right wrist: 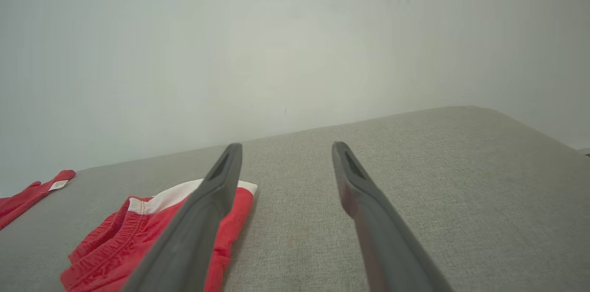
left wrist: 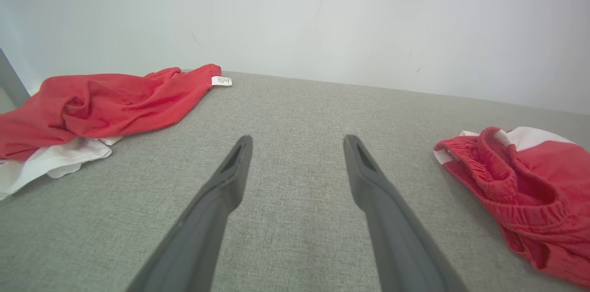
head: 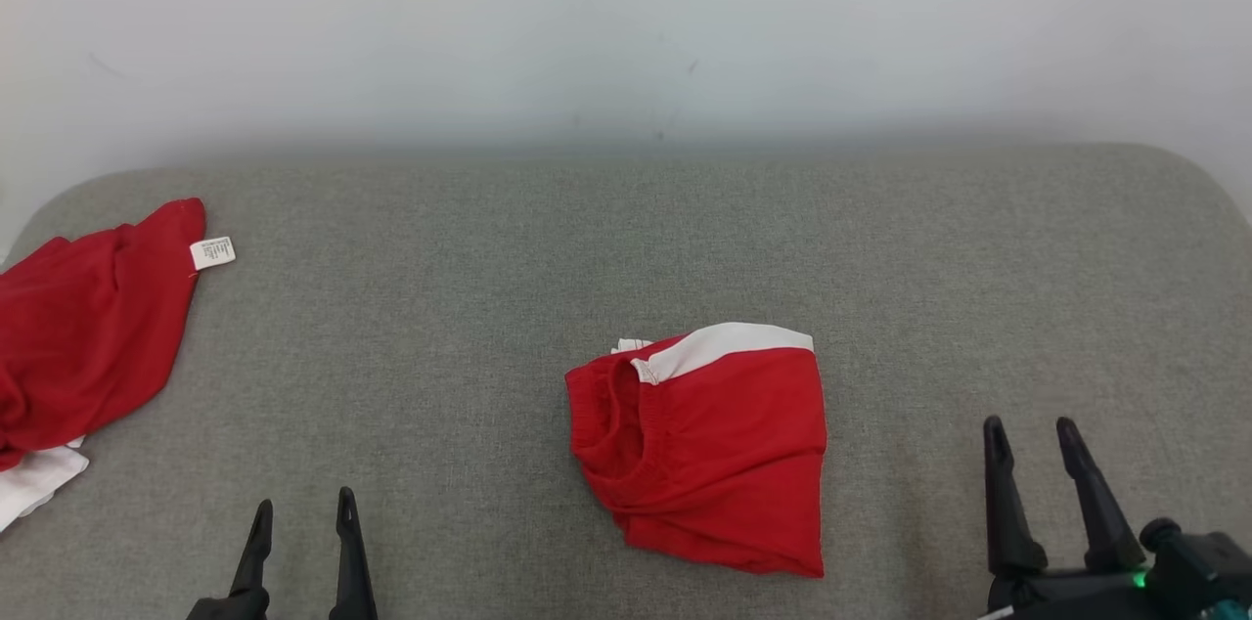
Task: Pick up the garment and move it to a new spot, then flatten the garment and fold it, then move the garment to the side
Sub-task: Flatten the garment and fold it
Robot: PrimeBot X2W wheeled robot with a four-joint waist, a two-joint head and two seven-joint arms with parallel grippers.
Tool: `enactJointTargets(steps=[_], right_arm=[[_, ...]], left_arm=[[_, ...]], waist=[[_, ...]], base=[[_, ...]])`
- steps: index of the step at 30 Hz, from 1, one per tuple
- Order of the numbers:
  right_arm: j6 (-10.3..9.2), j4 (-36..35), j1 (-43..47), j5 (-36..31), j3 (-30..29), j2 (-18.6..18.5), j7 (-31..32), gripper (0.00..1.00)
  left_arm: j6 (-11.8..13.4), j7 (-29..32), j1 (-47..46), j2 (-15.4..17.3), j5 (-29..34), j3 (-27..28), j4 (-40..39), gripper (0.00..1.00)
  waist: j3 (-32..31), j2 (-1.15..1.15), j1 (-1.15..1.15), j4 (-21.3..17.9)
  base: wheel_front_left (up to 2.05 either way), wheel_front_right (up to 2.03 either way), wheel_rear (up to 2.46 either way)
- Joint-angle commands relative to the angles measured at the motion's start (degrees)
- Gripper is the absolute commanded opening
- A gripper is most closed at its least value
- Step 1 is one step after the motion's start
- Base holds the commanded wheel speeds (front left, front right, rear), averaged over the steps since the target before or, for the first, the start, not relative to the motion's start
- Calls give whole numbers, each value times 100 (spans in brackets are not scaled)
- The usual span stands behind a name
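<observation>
One big grey fabric-covered top (head: 626, 248) takes up most of what's in front of the robot. It runs back to a plain pale wall (head: 626, 14), and both far corners are rounded. Over at the robot's left edge there's a crumpled red garment (head: 88, 327) with some white cloth poking out underneath. The folded red garment (head: 714, 454) sits roughly mid-table, a bit toward the right, lying flat with a white band (head: 729, 344) along its far edge and the elastic waistband bunched on its left side. The right gripper (head: 1029, 424) is parked near the front edge, just right of that folded piece. Its fingers are spread wide with nothing in them, and they're clear of the cloth. The left gripper (head: 304, 500) is down at the front left, also spread wide and empty, tips over bare grey. There's loads of open surface between the two garments and behind the folded one, plus a free strip on the far right. Smallest bit is a little white label (head: 212, 252) sticking off the crumpled one's far corner.
</observation>
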Motion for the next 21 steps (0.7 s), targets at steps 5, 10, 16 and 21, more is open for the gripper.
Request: enactJointTargets(steps=[5, 10, 16, 21], right_arm=[[6, -109, 285, -213, -57, 189, -4, 100], [6, -158, 377, -453, 12, 228, -5, 100], [6, -172, 406, -575, 36, 300, -5, 100], [6, -145, 418, -603, -32, 340, -5, 100]], left_arm=[[-6, -17, 165, 5, 169, 44, -144, 100], [-24, -17, 265, 6, 354, 19, -234, 100], [-85, -17, 265, 5, 530, -44, -294, 100], [-86, -16, 391, 5, 569, -37, -379, 100]], waist=[[-65, 0, 0, -19], [-86, 0, 0, -27], [-98, 0, 0, -25], [-118, 0, 0, -25]], base=[[0, 0, 0], [0, 0, 0], [0, 0, 0], [0, 0, 0]])
